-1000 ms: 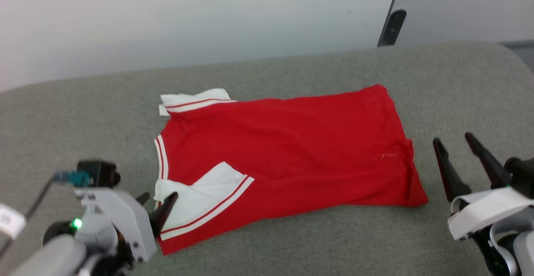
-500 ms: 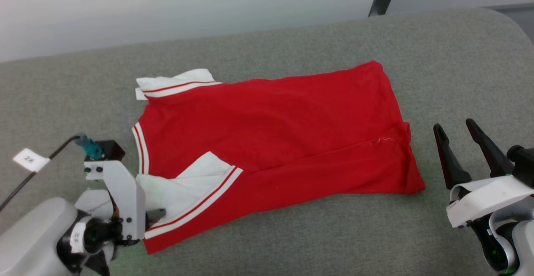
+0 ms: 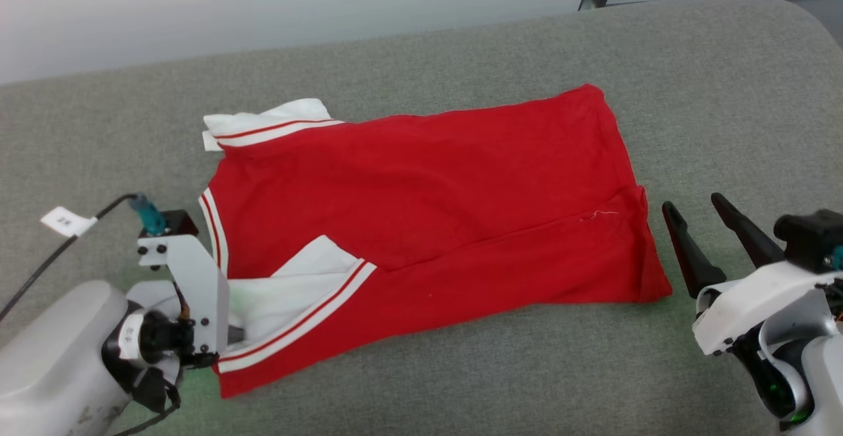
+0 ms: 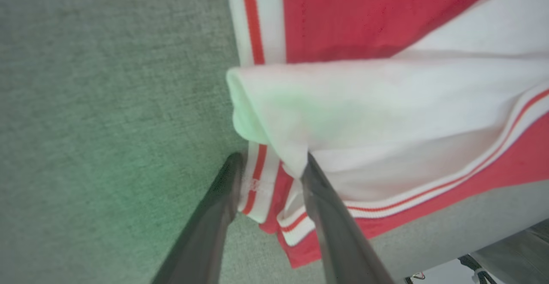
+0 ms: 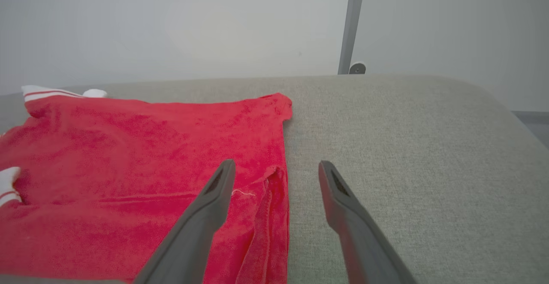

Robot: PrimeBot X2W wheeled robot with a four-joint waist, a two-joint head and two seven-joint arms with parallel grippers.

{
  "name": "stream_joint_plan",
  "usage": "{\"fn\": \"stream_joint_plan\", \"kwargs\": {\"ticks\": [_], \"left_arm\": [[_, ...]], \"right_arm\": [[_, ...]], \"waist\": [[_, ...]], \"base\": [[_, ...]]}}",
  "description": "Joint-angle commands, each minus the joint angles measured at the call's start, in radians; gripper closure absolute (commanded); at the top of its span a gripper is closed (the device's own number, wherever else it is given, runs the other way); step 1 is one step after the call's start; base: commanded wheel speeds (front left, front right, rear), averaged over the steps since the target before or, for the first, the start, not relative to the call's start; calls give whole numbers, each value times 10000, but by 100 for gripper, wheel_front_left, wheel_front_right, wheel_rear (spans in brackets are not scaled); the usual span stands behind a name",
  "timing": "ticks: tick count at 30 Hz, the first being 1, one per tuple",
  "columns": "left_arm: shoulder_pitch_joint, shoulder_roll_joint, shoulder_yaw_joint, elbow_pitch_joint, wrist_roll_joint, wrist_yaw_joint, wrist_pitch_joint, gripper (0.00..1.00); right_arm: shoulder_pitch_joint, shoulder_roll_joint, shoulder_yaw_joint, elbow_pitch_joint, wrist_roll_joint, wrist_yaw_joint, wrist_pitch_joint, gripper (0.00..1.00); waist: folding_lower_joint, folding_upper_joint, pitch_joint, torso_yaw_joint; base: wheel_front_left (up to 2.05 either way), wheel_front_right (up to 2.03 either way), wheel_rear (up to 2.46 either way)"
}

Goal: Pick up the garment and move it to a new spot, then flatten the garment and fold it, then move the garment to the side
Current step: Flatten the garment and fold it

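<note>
Left pincer [image 4: 271, 160] astride garment [image 4: 364, 22] trim, wrist view; behind bracket [image 3: 197, 284], head view

red garment [image 3: 428, 192], white red-striped sleeves [image 3: 290, 291], grey surface [image 3: 691, 80]

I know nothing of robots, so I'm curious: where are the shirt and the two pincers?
shirt [image 3: 428, 192], head view, red body.
left pincer [image 4: 270, 159], left wrist view, between its fingertips.
right pincer [image 3: 693, 202], head view, between its fingertips.

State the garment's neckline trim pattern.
Neckline trim: white with a red centre stripe; clearest in left wrist view.
</note>
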Motion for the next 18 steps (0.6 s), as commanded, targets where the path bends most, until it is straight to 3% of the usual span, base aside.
{"fn": "stream_joint_plan", "kwargs": {"ticks": [1,11,18], "left_arm": [[583,-501,-406,375,-52,-28,-36,100],[14,-684,-350,662,134,-359,-192,100],[-360,-1059,-399,737,265,-434,-243,100]], "right_arm": [[-140,-82,34,-5,-10,-17,217,0],[-926,-226,-59,527,169,-17,3882,0],[-1770,62,-130,1170,188,-17,6756,0]], "waist": [[0,0,2,11],[0,0,14,231],[0,0,185,501]], "base": [[0,0,0],[0,0,0],[0,0,0]]}}
